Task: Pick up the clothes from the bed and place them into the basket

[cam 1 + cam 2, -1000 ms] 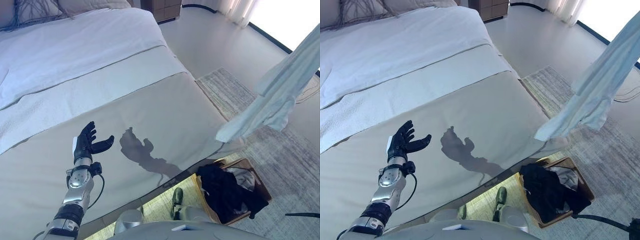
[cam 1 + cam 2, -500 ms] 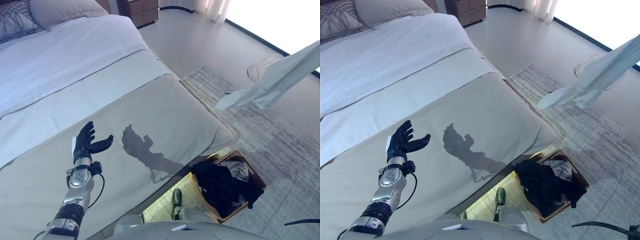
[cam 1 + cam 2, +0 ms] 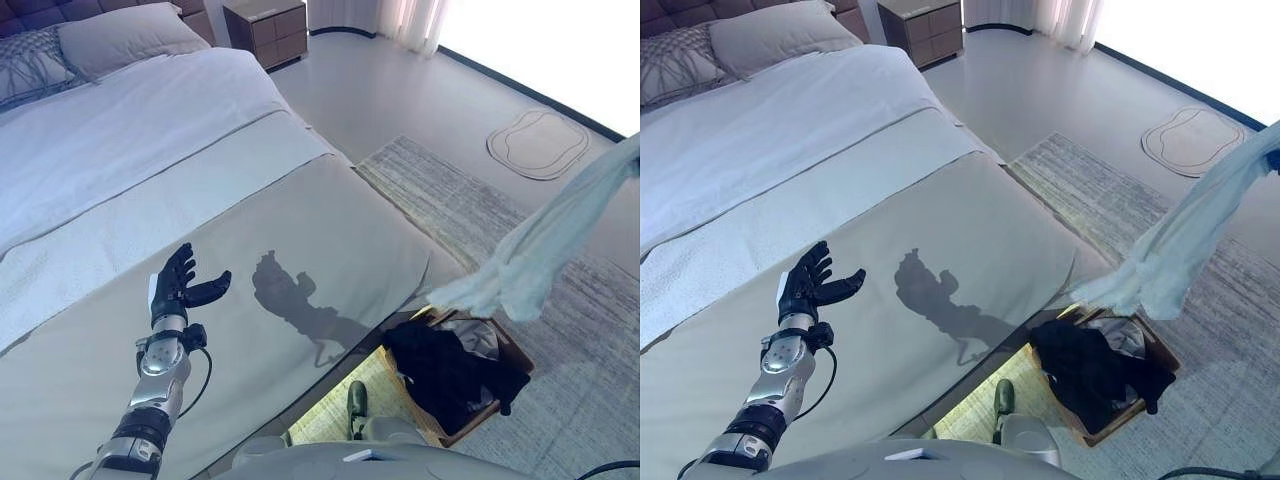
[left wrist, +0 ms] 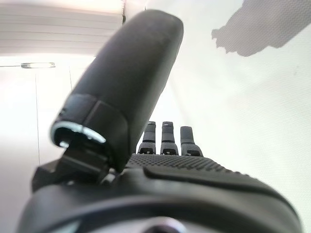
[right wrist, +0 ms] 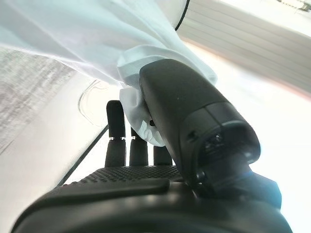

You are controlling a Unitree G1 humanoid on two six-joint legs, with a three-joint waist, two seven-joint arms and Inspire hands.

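Observation:
A pale blue garment [image 3: 540, 250] hangs from my right hand [image 5: 170, 97] at the right edge of the eye views. Its lower end dangles just above the brown basket [image 3: 512, 352] on the floor by the bed's foot corner. In the right wrist view the thumb pinches the cloth [image 5: 73, 34] against the fingers. The basket holds dark clothes [image 3: 440, 372] and a grey piece. My left hand [image 3: 175, 290] is open and empty, held above the beige bed cover [image 3: 330, 230]; it also shows in the left wrist view [image 4: 131, 97].
The bed fills the left, with white sheets and pillows [image 3: 120, 35] at its head. A grey rug [image 3: 450, 200] lies under the basket. A wooden nightstand [image 3: 265, 30] stands at the back, and a small mat [image 3: 538, 143] lies by the bright window.
The camera has shifted. The garment has swung down from high at the right, and its lower end now hangs just over the basket. The left hand has kept its pose.

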